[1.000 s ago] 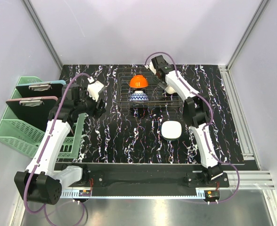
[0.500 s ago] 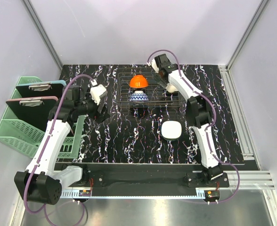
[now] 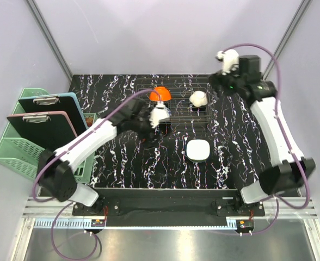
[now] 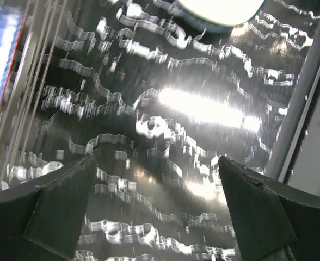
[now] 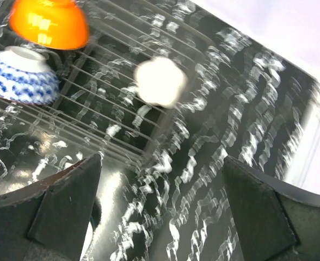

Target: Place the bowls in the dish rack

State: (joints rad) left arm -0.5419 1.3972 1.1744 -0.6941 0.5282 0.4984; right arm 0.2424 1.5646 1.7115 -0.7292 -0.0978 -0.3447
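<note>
Three bowls sit in the dish rack [image 3: 182, 107]: an orange bowl [image 5: 48, 24], a blue-and-white bowl [image 5: 21, 76] just beside it, and a white bowl [image 5: 160, 80] apart to their right. A fourth bowl [image 3: 199, 150], also white, rests on the table [image 3: 122, 157] near the rack. The left pincer [image 4: 154, 163] hangs at the rack's near edge by the blue-and-white bowl, jaws wide, empty. The right pincer [image 5: 161, 159] hovers beyond the rack's far right corner, spread wide, holding nothing.

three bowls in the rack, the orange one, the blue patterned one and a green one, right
No, the third bowl is whitish, not green. The right wrist view shows it in the dish rack with the orange bowl and the blue patterned bowl.
</note>
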